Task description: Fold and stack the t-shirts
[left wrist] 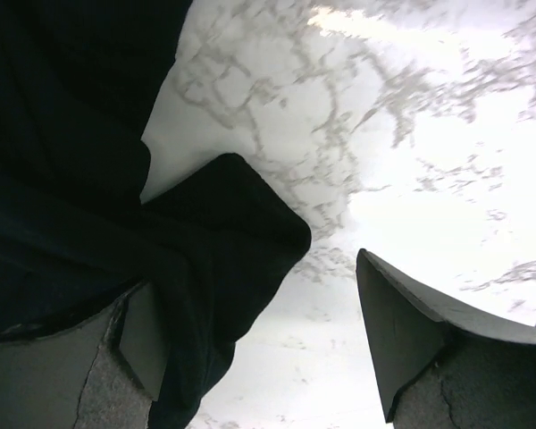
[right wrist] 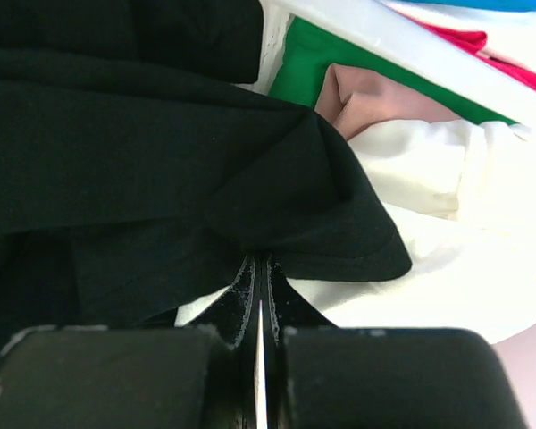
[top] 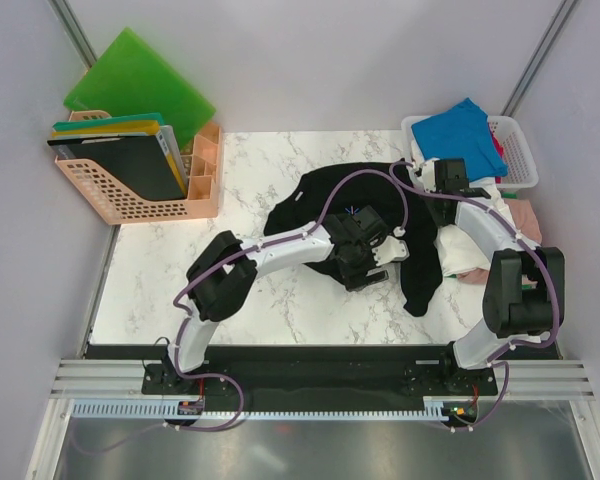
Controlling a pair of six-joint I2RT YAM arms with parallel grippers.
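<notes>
My released left claw (left wrist: 250,295) straddles the black t-shirt (top: 320,195) at its near hem while my right claw (right wrist: 259,268) grips its far-right edge.

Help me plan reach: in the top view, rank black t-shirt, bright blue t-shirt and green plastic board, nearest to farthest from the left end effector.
1. The black t-shirt, under the left end effector.
2. The bright blue t-shirt, far right.
3. The green plastic board, far left.
</notes>
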